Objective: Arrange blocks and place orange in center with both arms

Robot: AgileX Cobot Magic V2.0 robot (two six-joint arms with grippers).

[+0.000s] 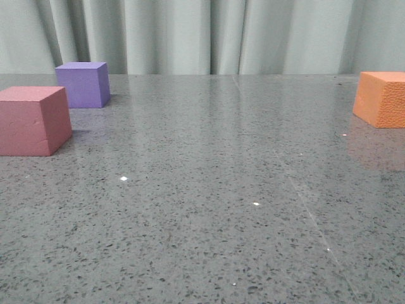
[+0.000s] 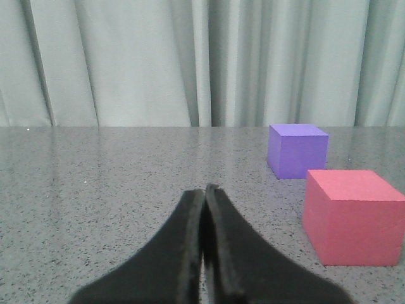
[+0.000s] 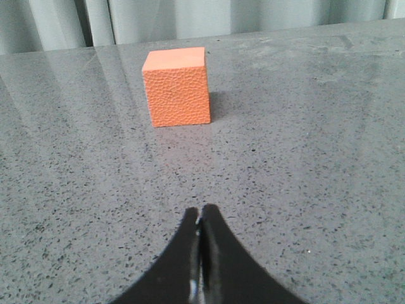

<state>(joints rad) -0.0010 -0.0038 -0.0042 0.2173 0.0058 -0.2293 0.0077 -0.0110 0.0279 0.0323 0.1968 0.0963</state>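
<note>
The pink-red block (image 1: 33, 120) sits at the table's left, with the purple block (image 1: 83, 84) just behind it. The orange block (image 1: 382, 98) with its pebbled face stands at the far right edge of the front view. Neither gripper shows in the front view. My left gripper (image 2: 204, 190) is shut with nothing in it, low over the table; the pink-red block (image 2: 352, 215) and purple block (image 2: 297, 150) lie ahead of it, off to one side. My right gripper (image 3: 200, 211) is shut and empty, with the orange block (image 3: 177, 87) some way ahead of it.
A grey speckled stone tabletop (image 1: 209, 190) spreads between the blocks. Pale pleated curtains (image 1: 209, 35) hang along the table's far edge.
</note>
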